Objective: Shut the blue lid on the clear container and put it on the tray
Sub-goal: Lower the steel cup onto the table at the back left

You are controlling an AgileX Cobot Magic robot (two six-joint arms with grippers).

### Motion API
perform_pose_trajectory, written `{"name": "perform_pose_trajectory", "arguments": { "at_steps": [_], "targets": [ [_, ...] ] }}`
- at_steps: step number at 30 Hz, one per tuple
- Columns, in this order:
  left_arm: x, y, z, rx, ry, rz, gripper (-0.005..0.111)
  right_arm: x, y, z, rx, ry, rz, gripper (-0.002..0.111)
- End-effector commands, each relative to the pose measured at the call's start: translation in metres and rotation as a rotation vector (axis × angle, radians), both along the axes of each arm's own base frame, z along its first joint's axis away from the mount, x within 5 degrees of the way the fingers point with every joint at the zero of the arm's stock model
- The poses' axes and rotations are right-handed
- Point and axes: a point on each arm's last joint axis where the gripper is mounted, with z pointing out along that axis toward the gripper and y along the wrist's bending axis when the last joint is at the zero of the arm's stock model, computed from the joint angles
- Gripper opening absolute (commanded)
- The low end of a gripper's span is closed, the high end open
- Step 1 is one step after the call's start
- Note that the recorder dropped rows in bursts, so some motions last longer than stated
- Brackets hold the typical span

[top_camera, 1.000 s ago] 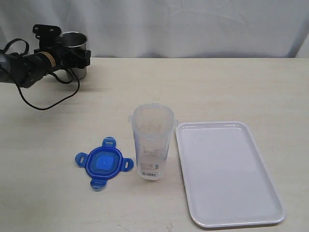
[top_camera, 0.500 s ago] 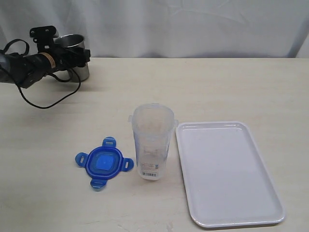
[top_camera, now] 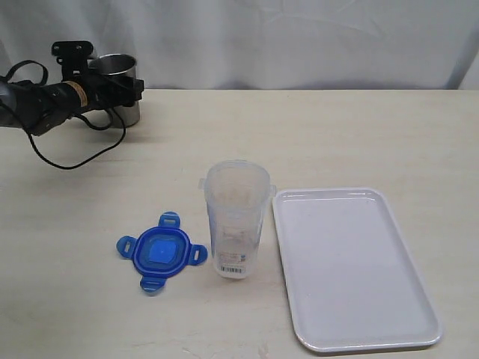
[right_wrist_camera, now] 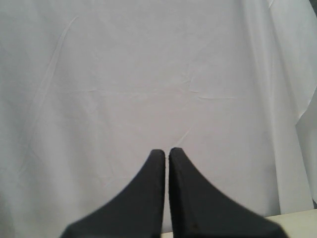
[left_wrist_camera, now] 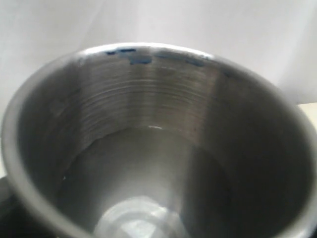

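Exterior view: on the bench (top_camera: 337,134), toward the front edge near the middle, the clear container (top_camera: 237,224) upright with its mouth uncovered. Just beside it on the left, the blue lid (top_camera: 159,253) flat on the bench, flaps spread, nearest flap close to the container's base but apart from it. On the container's other side, just beside it, the tray (top_camera: 352,269), bare, reaching toward the front right corner. At the back left corner, a steel cup (top_camera: 116,66) upright, with the left claw (top_camera: 127,88) set about it and one dark finger across its front wall. It is gripping the cup. White cloth (top_camera: 299,37) behind the bench.

Left wrist view: looks straight into the steel cup (left_wrist_camera: 148,148), filling the picture; shows a bit of dark finger at the lower left corner, outside the rim.

Right wrist view: right claw (right_wrist_camera: 167,151) pressed together, fingertips touching, holding nothing, facing the white cloth (right_wrist_camera: 148,74).
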Motion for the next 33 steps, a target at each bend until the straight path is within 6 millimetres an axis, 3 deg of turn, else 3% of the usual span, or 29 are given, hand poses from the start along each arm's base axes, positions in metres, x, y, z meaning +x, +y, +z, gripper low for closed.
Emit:
{"name": "perform_pose_trajectory", "arguments": {
  "at_steps": [1,5,9,33],
  "targets": [
    [0.0008,-0.0037,0.0101,0.014,-0.032,-0.048,0.024,-0.0005,0.0002,-0.0001,0.003,-0.004,0.004,0.004],
    [-0.0008,-0.0086,0.0125,-0.011,-0.021,-0.099,0.048,-0.0005,0.0002,-0.0001,0.003,-0.004,0.004,0.004],
    [-0.0012,-0.0099,0.0146,-0.053,-0.013,-0.099,0.056,-0.0005,0.0002,-0.0001,0.003,-0.004,0.004,0.004],
    [-0.0030,-0.0126,0.0136,-0.003,-0.003,-0.152,0.059,-0.0005,0.0002,-0.0001,0.003,-0.004,0.004,0.004]
  ]
}}
